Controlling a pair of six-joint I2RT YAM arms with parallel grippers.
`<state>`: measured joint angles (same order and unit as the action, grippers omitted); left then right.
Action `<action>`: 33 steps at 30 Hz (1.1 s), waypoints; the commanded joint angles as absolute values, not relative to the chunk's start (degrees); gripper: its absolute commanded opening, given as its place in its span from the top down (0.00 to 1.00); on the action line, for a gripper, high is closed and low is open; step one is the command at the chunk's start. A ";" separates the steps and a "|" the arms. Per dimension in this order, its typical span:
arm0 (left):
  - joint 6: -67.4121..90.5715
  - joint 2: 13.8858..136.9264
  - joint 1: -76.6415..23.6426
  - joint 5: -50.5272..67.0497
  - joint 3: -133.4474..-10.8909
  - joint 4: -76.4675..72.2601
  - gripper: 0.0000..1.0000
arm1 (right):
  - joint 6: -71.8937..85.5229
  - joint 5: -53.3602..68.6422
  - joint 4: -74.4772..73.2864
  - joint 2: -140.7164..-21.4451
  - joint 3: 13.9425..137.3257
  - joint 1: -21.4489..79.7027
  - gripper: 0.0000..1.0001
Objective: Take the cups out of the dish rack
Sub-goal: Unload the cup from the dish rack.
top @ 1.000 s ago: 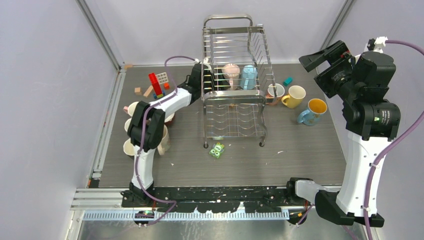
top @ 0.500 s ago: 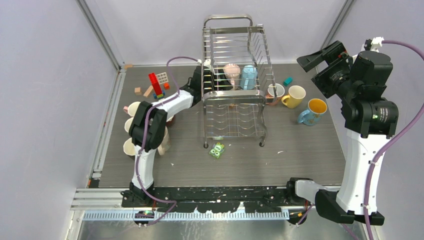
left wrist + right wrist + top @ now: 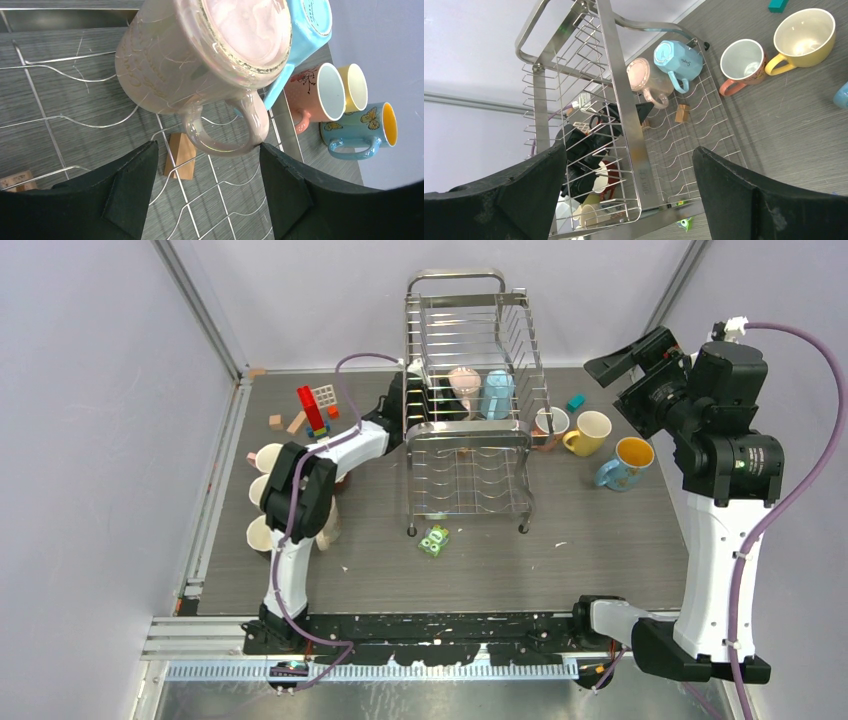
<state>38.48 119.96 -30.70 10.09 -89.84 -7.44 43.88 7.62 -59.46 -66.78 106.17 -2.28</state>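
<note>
The silver dish rack stands at mid-table. On its lower tier a pale pink mug and a light blue mug lie bottoms outward. My left gripper reaches into the rack from the left. In the left wrist view it is open, its jaws on either side of the pink mug's handle, the right fingertip touching it. The blue mug sits behind. My right gripper hangs high to the right of the rack, open and empty.
Salmon, yellow and butterfly-patterned blue mugs stand right of the rack. Several mugs cluster by the left arm. Toy blocks, a teal block, a green packet and a wooden block lie about.
My left gripper has pushed a little further into the rack toward the pink mug. My right arm has swung slightly left.
</note>
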 commanded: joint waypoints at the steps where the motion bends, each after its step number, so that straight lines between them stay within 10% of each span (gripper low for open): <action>1: 36.73 121.36 -31.70 8.75 -93.09 -7.25 0.25 | 44.03 7.41 -56.32 -66.61 105.92 -1.68 0.00; 23: 38.03 124.00 -35.28 -4.34 -94.55 -10.62 0.24 | 43.20 7.06 -55.26 -65.71 103.86 -1.23 0.00; 33: 36.15 120.68 -35.24 -8.27 -91.27 -11.77 0.42 | 43.08 7.22 -54.85 -65.37 103.22 -1.25 0.00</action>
